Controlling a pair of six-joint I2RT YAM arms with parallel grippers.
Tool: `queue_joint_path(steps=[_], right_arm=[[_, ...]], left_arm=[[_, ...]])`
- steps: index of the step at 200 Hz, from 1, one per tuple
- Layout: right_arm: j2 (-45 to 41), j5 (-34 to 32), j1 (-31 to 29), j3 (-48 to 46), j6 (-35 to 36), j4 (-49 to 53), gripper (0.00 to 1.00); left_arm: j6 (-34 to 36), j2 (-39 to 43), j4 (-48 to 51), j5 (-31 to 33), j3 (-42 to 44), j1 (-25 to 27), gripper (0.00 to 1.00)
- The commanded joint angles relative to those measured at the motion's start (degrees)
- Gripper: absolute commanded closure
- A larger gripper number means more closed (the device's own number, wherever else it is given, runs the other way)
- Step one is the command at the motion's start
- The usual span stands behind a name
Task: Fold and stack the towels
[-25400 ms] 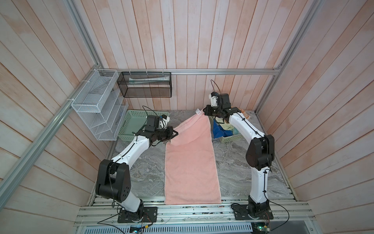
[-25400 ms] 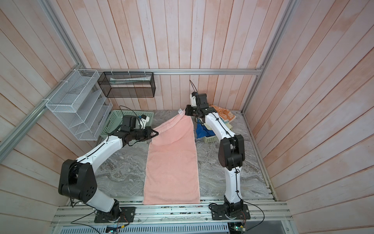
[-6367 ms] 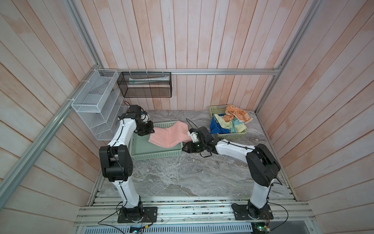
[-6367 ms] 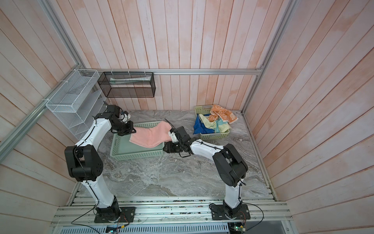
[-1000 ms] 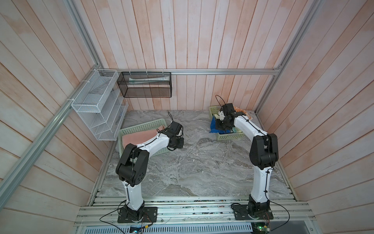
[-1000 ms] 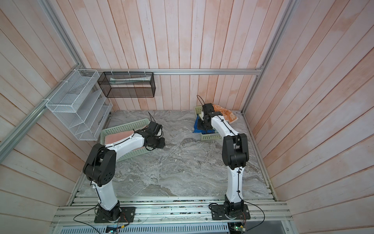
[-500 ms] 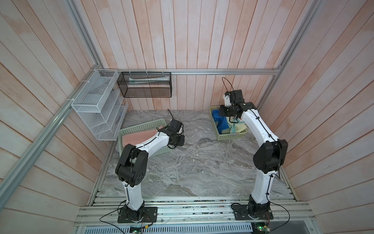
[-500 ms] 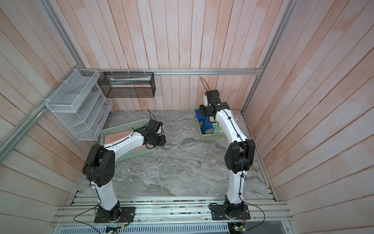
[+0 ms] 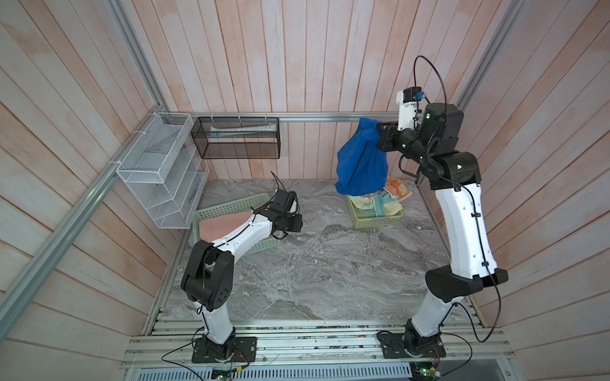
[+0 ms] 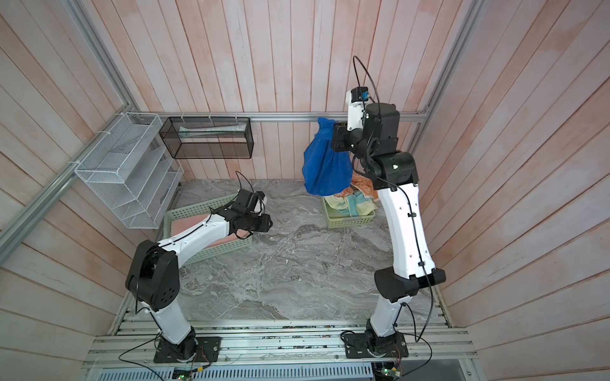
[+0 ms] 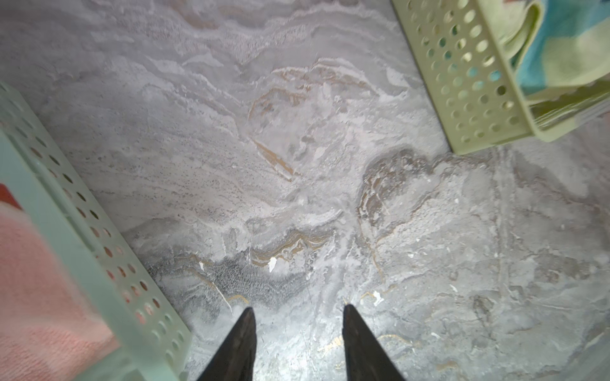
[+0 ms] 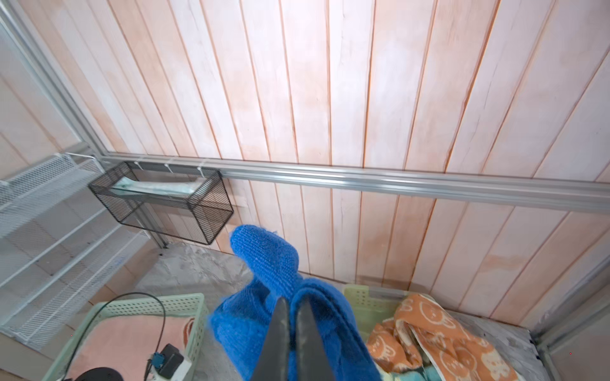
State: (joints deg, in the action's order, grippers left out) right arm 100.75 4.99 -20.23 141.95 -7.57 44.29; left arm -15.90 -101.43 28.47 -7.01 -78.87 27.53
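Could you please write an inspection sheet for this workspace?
Surface: grey marbled tabletop.
Job's things: royal blue terry towel hangs from the right pincer; pink terry towel lies in the mint perforated basket; orange rabbit-print towel and pale yellow-teal towel sit in the yellow-green perforated basket.
Clutter: nothing seen.
Grippers: left pincer open, empty, over the tabletop; right pincer shut on the blue towel.
Cables: black cable loops above the right wrist.
Surroundings: white wire shelf, black mesh wall basket, wooden plank walls.
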Motion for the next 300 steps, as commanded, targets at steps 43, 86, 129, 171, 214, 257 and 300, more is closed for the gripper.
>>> queue_joint_path(steps=[43, 86, 129, 171, 214, 257, 300], right_arm=[[-12.13, 15.69, -7.10, -38.25, -5.50, -6.69, 0.78], [-21.35, 0.07, -5.17, -65.72, -13.96, -11.67, 0.56], [-27.14, 1.46, -6.06, -78.78, -16.00, -16.49, 0.57], [-22.35, 5.29, -11.99, -88.96, -19.30, -21.69, 0.57], [-14.79, 6.52, -16.42, -90.48, -20.96, -24.88, 0.57], [-8.08, 12.58, -17.85, -89.91, -22.92, -31.89, 0.52], [-0.47, 11.26, -22.35, -86.99, -23.41, -30.96, 0.50]], left_arm=[[-0.74, 8.99, -3.17, 0.27, 5.63, -0.37, 0.55], [-1.24, 3.38, 1.68, -0.09, 6.02, -0.36, 0.55], [-2.77, 5.86, 0.71, 0.85, 9.23, 0.55, 0.55], [-4.01, 8.39, -1.15, -1.01, 12.25, 6.71, 0.55], [-7.82, 7.39, -6.66, -5.63, 18.18, 9.13, 0.55], [-10.65, 1.84, -8.58, -5.67, 17.69, 8.39, 0.53], [-15.04, -1.37, -9.75, -8.07, 18.55, 7.79, 0.53]])
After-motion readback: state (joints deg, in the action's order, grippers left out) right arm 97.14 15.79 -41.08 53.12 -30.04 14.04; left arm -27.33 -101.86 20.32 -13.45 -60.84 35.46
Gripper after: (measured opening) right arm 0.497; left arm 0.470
